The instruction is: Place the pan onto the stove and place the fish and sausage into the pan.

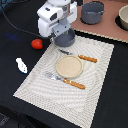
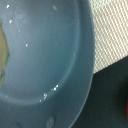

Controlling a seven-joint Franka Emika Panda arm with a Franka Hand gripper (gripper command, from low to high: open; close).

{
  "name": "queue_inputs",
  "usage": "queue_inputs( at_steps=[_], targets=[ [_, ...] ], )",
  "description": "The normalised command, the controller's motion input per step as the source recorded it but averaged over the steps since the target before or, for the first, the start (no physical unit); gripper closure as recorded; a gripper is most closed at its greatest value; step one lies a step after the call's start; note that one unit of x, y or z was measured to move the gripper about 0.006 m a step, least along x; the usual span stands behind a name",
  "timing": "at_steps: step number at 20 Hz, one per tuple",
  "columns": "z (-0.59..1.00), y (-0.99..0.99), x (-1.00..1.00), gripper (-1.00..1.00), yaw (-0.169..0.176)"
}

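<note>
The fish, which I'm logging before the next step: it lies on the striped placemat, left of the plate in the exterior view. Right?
Not quite. The exterior view shows the fish on the dark table, off the striped placemat, beyond its edge. It is indeed to the exterior view's left of the plate.

- Gripper fingers buried behind the arm's white body; jaw state unreadable.
- Pan mostly covered directly beneath the gripper, handle unseen; rim cut off in the wrist view.
- Sausage only a small red shape in the exterior view.
- Fish markings too small to read.
</note>
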Motion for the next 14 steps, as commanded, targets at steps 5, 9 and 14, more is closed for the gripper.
queue_inputs(
  at_steps=[5,9,14],
  targets=[
    [-0.2,0.0,0.02,-1.0,0.0],
    [-0.01,0.0,0.01,-1.0,0.0],
    [0.0,0.0,0.0,1.0,0.0]
  ],
)
